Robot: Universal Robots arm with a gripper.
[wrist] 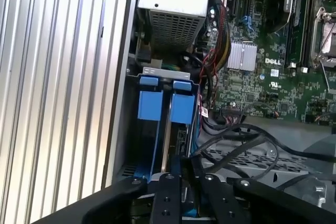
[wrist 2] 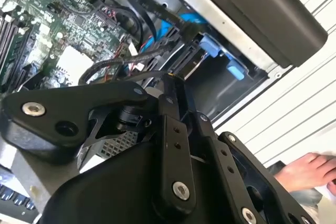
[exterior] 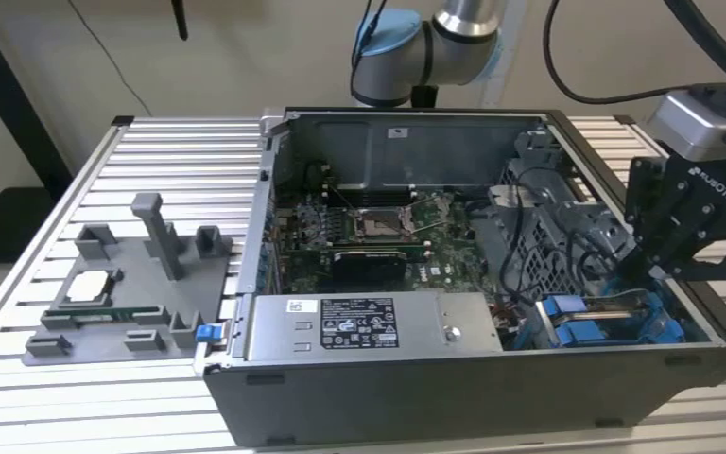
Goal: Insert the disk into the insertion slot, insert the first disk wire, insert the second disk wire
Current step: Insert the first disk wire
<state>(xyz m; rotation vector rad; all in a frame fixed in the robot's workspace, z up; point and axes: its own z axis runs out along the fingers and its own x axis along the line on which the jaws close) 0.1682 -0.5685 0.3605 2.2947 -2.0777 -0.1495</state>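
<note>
The tool [exterior: 634,274] reaches down into the open computer case [exterior: 464,378]. In both wrist views its fingers [wrist: 169,192] are drawn together. Whether they pinch a connector or only meet on themselves, I cannot tell.

Straight ahead of the tool's tips, the disk [wrist: 157,106] in its blue carrier sits lengthwise inside the insertion slot [wrist: 157,70], its blue tabs at the end farthest from the tool. That step looks done.

A bundle of black wires [wrist: 236,142] loops loosely just beside the tool, over the grey drive cage, between the tool and the motherboard [wrist: 262,77]. The near end of the disk, where the plugs would go, is hidden behind the tool, so neither wire can be confirmed as seated. My judgement is that the work stands at the wire stage with at least one connection left.

A person's hand [wrist 2: 307,171] rests on the ribbed tabletop [exterior: 86,161], well behind the tool.
</note>
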